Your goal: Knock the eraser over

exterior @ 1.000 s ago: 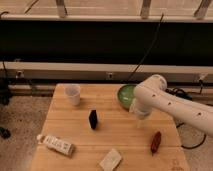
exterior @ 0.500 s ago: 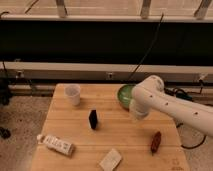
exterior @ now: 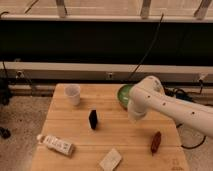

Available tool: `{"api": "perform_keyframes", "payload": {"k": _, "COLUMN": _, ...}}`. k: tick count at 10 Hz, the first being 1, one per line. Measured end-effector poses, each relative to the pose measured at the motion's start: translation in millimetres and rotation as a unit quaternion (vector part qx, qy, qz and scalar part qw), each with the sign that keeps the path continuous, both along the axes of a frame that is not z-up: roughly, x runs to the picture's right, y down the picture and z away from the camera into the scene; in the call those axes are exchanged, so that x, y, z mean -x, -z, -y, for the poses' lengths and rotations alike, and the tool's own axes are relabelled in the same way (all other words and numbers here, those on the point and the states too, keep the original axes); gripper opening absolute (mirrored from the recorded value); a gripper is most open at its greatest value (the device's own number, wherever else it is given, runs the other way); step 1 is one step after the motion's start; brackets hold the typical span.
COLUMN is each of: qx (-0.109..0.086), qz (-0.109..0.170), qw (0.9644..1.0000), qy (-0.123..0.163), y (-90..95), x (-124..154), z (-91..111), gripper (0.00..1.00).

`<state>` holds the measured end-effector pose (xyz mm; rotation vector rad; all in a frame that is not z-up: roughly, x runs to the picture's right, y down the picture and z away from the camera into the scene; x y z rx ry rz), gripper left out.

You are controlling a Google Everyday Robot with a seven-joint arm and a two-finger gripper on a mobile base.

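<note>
The eraser is a small black block standing upright near the middle of the wooden table. My white arm reaches in from the right. Its end with the gripper hangs over the table to the right of the eraser, about a hand's width away and not touching it. The arm's end partly covers the green bowl behind it.
A white cup stands at the back left of the table. A white patterned box with a round cap lies at the front left, a flat white pad at the front edge, and a reddish-brown object at the front right.
The arm's end with the gripper has moved a little left and down toward the eraser. The eraser and the other objects have not moved.
</note>
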<state>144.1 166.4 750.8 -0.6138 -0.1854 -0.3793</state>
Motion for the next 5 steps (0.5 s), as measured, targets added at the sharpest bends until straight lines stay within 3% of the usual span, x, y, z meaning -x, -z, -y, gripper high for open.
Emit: {"api": "perform_keyframes", "payload": {"k": 5, "qx": 0.002, "qz": 0.01, "qw": 0.9999, "qy": 0.011, "y": -4.1, "x": 10.5, "z": -2.5, "gripper": 0.05}}
